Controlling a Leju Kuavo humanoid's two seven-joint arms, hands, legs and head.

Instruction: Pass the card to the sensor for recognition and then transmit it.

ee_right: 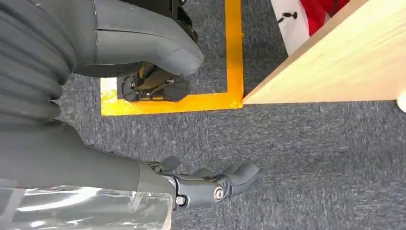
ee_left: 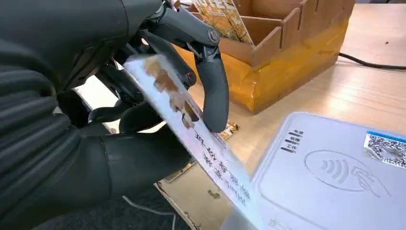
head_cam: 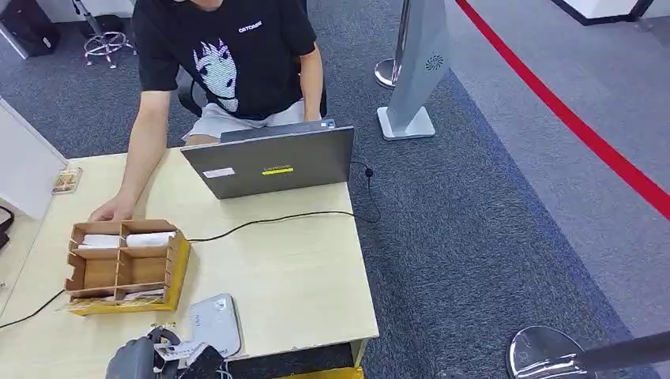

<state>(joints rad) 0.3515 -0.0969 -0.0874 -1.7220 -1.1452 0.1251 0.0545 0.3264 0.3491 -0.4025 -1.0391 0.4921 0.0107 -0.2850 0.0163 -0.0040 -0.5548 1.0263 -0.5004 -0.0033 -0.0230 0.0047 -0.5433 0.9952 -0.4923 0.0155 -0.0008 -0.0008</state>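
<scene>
1. Pinching the card (ee_left: 191, 129) between thumb and fingers of the left hand (ee_left: 119, 120), tilted, lower corner hanging just over the near edge of the sensor (ee_left: 335, 177).
2. Hanging the right hand (ee_right: 143, 143) beside the table (ee_right: 335, 62), above carpet, fingers loosely apart, grasping nothing.
3. Risking a failed read, probably: tilted card, off the antenna mark.
4. Risking slip: thin card, narrow pinch.
5. Crowding the cardboard organizer (head_cam: 122, 264) just beside the sensor; possibly clipping it when transmitting.
</scene>
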